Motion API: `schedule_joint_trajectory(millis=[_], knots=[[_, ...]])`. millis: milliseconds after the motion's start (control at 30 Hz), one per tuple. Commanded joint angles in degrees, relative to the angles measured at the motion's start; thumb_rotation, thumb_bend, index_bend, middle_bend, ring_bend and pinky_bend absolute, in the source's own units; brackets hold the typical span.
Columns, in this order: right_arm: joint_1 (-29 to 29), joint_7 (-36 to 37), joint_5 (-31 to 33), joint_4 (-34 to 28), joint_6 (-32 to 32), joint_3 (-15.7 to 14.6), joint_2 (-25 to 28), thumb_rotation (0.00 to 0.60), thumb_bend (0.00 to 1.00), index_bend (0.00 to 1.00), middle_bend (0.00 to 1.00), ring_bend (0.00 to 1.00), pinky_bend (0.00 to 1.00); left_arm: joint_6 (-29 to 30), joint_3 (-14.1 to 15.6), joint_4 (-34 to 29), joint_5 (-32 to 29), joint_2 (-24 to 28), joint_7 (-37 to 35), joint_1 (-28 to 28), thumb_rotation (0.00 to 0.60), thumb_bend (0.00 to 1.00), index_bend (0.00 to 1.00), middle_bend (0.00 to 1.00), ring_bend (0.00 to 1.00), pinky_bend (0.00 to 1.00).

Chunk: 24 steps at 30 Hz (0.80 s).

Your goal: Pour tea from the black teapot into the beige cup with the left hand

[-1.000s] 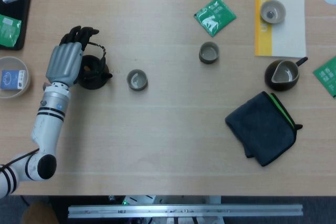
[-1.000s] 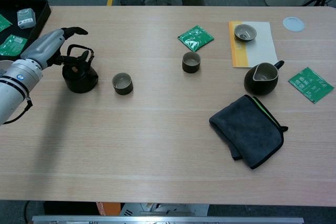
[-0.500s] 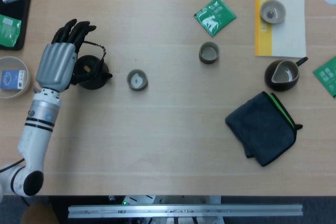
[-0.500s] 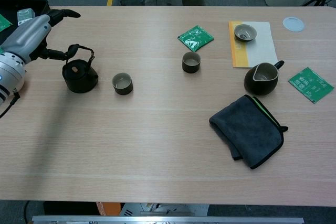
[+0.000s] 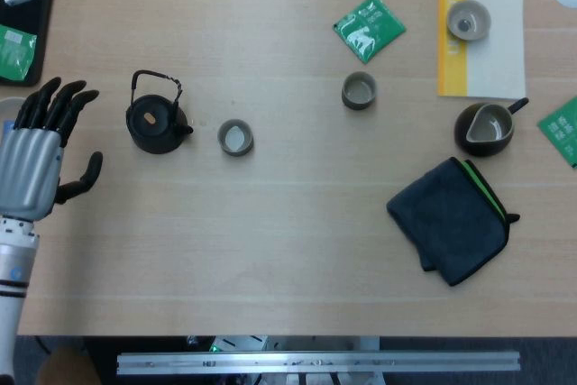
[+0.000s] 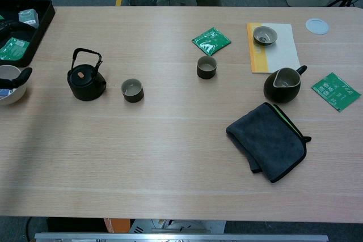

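On the table [image 5: 270, 250], a left robot hand [image 5: 36, 164] hovers empty, fingers spread, at the near left edge.

Nearest lies a folded dark cloth [image 5: 451, 220] at the right. Further back, the black teapot [image 5: 156, 122] stands upright, well apart from the hand, its spout toward the beige cup [image 5: 235, 138] just beside it on the right. A dark pitcher [image 5: 486, 128] stands right of these. Beyond sit a second cup [image 5: 359, 91], a green tea packet [image 5: 369, 27] and a small bowl [image 5: 468, 20] on a yellow-and-white mat [image 5: 491, 60]. Nothing lies between teapot and cup. No right hand shows.
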Motion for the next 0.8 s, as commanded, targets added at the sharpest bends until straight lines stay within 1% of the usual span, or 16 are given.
schedule_joint_trajectory(millis=[33, 233, 367, 500, 800], knots=[[0.18, -0.01, -0.28, 0.02, -0.09, -0.07, -0.04, 0.600, 0.01, 0.24, 0.31, 0.25, 0.18, 2.80, 1.44, -2.12, 0.87, 1.36, 0.89, 2.56, 0.591, 0.39, 0.15, 0.12, 0.04, 0.13], [0.79, -0.18, -1.31, -0.10, -0.53, -0.40, -0.16, 0.600, 0.01, 0.24, 0.31, 0.25, 0.18, 5.73, 2.31, -4.10, 2.17, 2.44, 1.45, 5.26, 0.600, 0.39, 0.15, 0.12, 0.04, 0.13], [1.17, -0.05, -1.86, -0.11, -0.88, -0.64, -0.31, 0.600, 0.01, 0.24, 0.31, 0.25, 0.18, 6.13, 2.23, -4.77, 2.66, 2.85, 1.77, 5.90, 0.600, 0.39, 0.16, 0.13, 0.04, 0.12], [1.94, -0.36, -3.95, -0.36, -1.40, -1.46, -0.24, 0.600, 0.01, 0.24, 0.31, 0.25, 0.18, 6.16, 2.09, -5.09, 2.94, 2.75, 2.22, 6.37, 0.600, 0.39, 0.16, 0.13, 0.05, 0.13], [2.49, -0.82, -4.51, -0.96, -1.41, -1.65, -0.29, 0.600, 0.01, 0.24, 0.31, 0.25, 0.18, 5.85, 1.62, -5.47, 2.64, 2.79, 2.73, 7.21, 0.600, 0.39, 0.16, 0.13, 0.05, 0.13]])
